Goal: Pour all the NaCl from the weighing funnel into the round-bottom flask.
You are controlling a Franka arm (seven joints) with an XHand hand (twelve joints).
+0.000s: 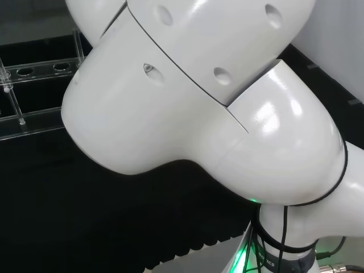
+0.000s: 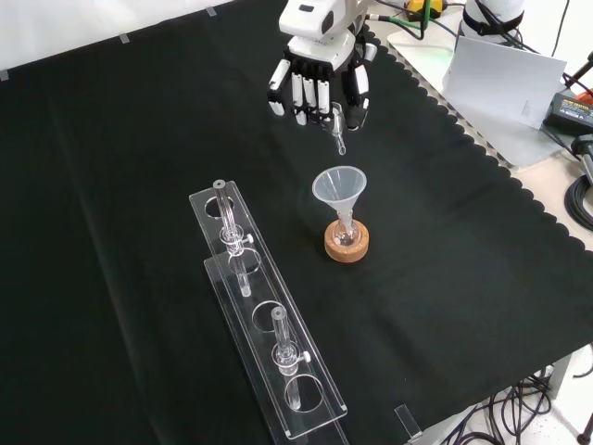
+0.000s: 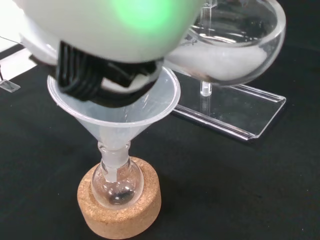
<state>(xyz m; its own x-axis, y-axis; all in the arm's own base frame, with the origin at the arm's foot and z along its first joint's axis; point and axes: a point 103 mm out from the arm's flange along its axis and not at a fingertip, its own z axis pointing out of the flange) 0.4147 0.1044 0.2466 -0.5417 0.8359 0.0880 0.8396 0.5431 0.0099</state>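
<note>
White NaCl (image 3: 225, 65) is lying in the weighing funnel (image 3: 240, 40); the round-bottom flask (image 3: 117, 185), wearing a plastic funnel (image 2: 339, 186), is sitting on its cork ring (image 2: 347, 243). The hand (image 2: 320, 79) is pinching the weighing funnel above it.

Black and white hand (image 2: 320, 79), dark fingers (image 2: 298, 93) with white segments. Just below the fingers, clear glass weighing funnel (image 3: 235, 45) holding white NaCl powder (image 3: 220, 62). Farther below the fingertips, translucent whitish plastic cone funnel (image 2: 339, 188) atop a clear round-bottom glass flask (image 3: 117, 185), tan speckled cork ring stand (image 2: 347, 243). Plain black cloth (image 2: 120, 185), scalloped edge. Colourless clear acrylic rack (image 2: 264, 320).
</note>
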